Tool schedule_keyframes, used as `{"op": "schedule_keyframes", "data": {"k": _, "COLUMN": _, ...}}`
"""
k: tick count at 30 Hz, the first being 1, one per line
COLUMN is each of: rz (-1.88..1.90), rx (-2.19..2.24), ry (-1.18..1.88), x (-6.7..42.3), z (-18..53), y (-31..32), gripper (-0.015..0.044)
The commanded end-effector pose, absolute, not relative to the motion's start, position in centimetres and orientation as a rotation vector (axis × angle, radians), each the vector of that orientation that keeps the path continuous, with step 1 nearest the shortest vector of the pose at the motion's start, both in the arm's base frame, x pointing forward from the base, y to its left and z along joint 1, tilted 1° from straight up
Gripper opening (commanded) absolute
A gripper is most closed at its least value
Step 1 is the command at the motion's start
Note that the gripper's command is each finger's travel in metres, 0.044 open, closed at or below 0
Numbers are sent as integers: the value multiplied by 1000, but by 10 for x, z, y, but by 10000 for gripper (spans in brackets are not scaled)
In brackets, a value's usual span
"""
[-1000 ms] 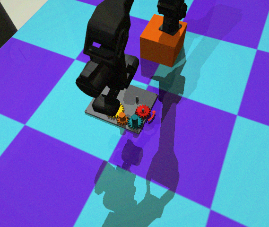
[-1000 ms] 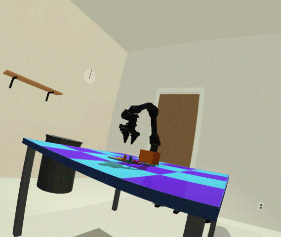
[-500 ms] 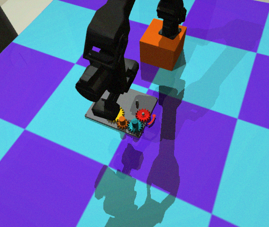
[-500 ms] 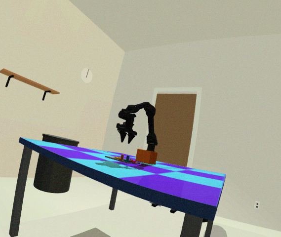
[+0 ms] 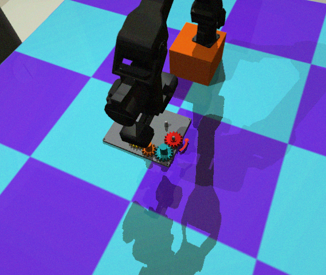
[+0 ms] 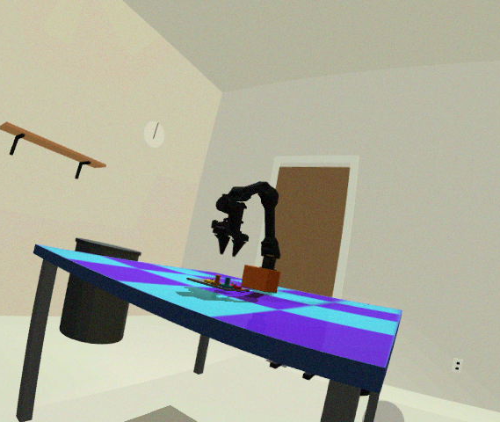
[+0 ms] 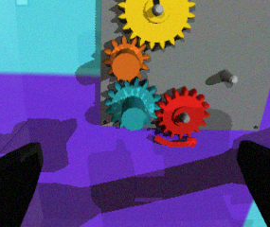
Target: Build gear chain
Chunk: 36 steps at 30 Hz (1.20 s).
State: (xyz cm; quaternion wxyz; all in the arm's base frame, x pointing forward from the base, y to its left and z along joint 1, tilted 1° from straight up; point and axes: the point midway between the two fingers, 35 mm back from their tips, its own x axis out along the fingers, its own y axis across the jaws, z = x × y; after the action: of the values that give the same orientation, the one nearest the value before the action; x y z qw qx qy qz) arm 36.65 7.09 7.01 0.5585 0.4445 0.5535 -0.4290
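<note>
My gripper (image 6: pixel 228 254) (image 7: pixel 141 151) is wide open and empty, high above the grey board (image 5: pixel 112 133) (image 7: pixel 239 38); in the top view its fingers are hidden. The red gear (image 5: pixel 168 140) (image 7: pixel 197 111) is on a peg near the board's edge. A teal gear (image 5: pixel 163 150) (image 7: pixel 135 99) with a tall hub sits beside it, their teeth meeting. An orange gear (image 5: pixel 148 150) (image 7: pixel 125 63) sits between the teal gear and the yellow gear (image 7: pixel 172 26), its teeth appearing to meet both. Both look flat. The yellow gear is partly cut off in the wrist view. One peg (image 5: pixel 166 125) (image 7: pixel 230 77) is bare.
The red arrow (image 5: pixel 185 145) (image 7: pixel 177 142) lies beside the red gear, off the board's edge. An orange block (image 5: pixel 189 66) (image 6: pixel 261 278) carries the arm's base behind the board. The arm covers part of the board in the top view.
</note>
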Motion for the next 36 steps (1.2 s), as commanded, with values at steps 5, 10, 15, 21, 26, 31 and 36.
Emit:
{"op": "schedule_keyframes", "data": {"k": 5, "rz": -973, "rx": 1030, "ry": 1332, "x": 296, "z": 90, "y": 185, "gripper": 440}}
{"op": "schedule_keyframes", "data": {"k": 10, "rz": -980, "rx": 1034, "ry": 1336, "x": 232, "z": 100, "y": 239, "gripper": 440}}
{"op": "schedule_keyframes", "data": {"k": 15, "rz": -987, "rx": 1037, "ry": 1340, "x": 163, "z": 108, "y": 271, "gripper": 440}}
{"op": "schedule_keyframes", "data": {"k": 21, "rz": -988, "rx": 1037, "ry": 1340, "x": 153, "z": 109, "y": 274, "gripper": 440}}
{"op": "schedule_keyframes", "data": {"k": 26, "rz": -988, "rx": 1037, "ry": 1340, "x": 153, "z": 109, "y": 274, "gripper": 440}}
{"op": "schedule_keyframes", "data": {"k": 31, "rz": -988, "rx": 1037, "ry": 1340, "x": 153, "z": 109, "y": 274, "gripper": 440}}
{"op": "schedule_keyframes", "data": {"k": 36, "rz": -988, "rx": 1037, "ry": 1340, "x": 153, "z": 109, "y": 274, "gripper": 440}}
